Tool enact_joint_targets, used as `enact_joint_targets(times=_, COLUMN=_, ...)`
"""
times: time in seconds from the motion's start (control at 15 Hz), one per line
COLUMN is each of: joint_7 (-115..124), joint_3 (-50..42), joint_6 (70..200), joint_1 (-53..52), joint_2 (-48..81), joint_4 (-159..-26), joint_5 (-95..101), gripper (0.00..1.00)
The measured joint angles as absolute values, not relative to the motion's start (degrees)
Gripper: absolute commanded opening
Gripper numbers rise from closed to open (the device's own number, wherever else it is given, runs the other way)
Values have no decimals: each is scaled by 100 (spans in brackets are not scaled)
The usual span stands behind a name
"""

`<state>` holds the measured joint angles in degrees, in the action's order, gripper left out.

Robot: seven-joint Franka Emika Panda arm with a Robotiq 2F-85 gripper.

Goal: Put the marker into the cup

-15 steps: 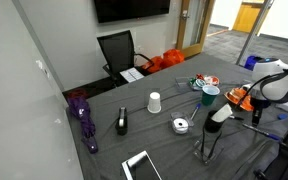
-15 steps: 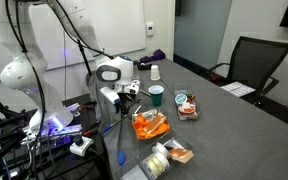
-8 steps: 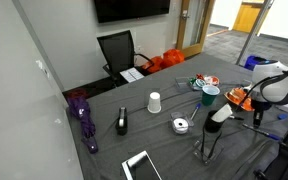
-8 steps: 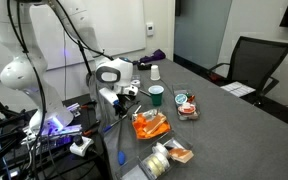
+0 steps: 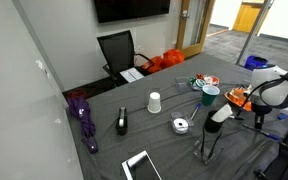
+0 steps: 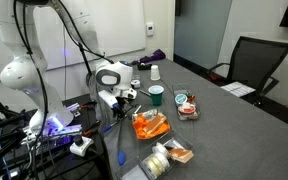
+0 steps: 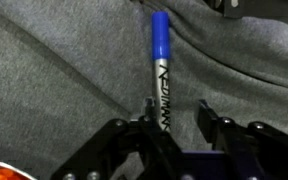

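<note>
A marker (image 7: 163, 75) with a blue cap lies on the grey cloth in the wrist view, cap pointing away from me. My gripper (image 7: 175, 107) is down over its near end. The marker runs between the two fingers, close against the left finger (image 7: 149, 108), and a gap separates it from the right one. The jaws stand partly closed and do not clamp it. In both exterior views the gripper (image 5: 248, 104) (image 6: 120, 100) is low at the table's edge and the marker's blue cap shows beside it. The teal-green cup (image 5: 211, 95) (image 6: 156, 95) stands upright a short way off.
A white paper cup (image 5: 154, 102) (image 6: 155, 72) stands further along the table. Orange packets (image 6: 149, 125) and a plate of snacks (image 6: 187, 105) lie near the gripper. A tape roll (image 5: 181, 125), a black object (image 5: 122, 122), a purple umbrella (image 5: 84, 118) and a tablet (image 5: 141, 165) are there too.
The arm has shifted only slightly at the table's edge. The cups and the other objects have not moved.
</note>
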<state>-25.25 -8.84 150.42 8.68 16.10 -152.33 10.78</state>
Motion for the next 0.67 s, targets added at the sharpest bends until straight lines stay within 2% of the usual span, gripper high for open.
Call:
enact_joint_targets(times=0.13, joint_7=-2520, joint_3=-884, joint_6=15055, joint_1=868, joint_2=1666, joint_4=-15234, joint_5=1097, gripper=45)
enact_joint_targets(times=0.2, joint_7=-2514, joint_3=-884, joint_6=15069, joint_1=868, joint_2=1701, joint_4=-15234, joint_5=1108, gripper=41)
enact_joint_targets(times=0.27, joint_7=-2503, joint_3=-884, joint_6=15083, joint_1=868, joint_2=1731, joint_4=-15233, joint_5=1129, gripper=20)
enact_joint_targets(times=0.33, joint_7=-2478, joint_3=-884, joint_6=15093, joint_1=868, joint_2=1753, joint_4=-15233, joint_5=1170, gripper=16)
enact_joint_targets(times=0.47, joint_7=-2379, joint_3=-885, joint_6=15107, joint_1=868, joint_2=1791, joint_4=-15230, joint_5=1284, gripper=1)
enact_joint_targets(times=0.53, joint_7=-2326, joint_3=-885, joint_6=15111, joint_1=868, joint_2=1816, joint_4=-15223, joint_5=1329, gripper=0)
enact_joint_targets(times=0.67, joint_7=-2267, joint_3=-885, joint_6=15114, joint_1=868, joint_2=1842, joint_4=-15213, joint_5=1370, gripper=4)
